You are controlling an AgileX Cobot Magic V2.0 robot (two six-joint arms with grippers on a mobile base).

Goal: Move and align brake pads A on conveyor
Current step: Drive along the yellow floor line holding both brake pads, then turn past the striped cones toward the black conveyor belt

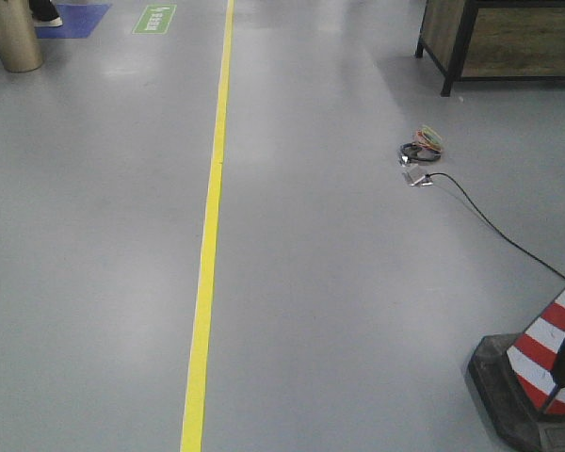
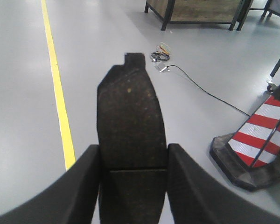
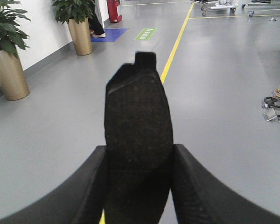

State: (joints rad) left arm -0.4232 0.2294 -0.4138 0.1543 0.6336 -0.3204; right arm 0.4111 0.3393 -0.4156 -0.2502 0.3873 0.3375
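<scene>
My left gripper (image 2: 133,156) is shut on a dark grey brake pad (image 2: 129,116); the pad juts forward between the two black fingers, a thin groove crossing it near the fingertips. In the right wrist view my right gripper (image 3: 139,154) is likewise shut on a second dark brake pad (image 3: 137,116), held lengthways and sticking out past the fingers. Both pads hang above the grey floor. The conveyor is out of view in every frame. Neither gripper shows in the front view.
A yellow floor line (image 1: 210,226) runs lengthways. A red-and-white cone (image 1: 546,363) on a black base stands at the right, with a cable and wire bundle (image 1: 419,151) beyond it. A wooden cabinet (image 1: 504,38) is far right; planters (image 3: 9,70) line the left wall.
</scene>
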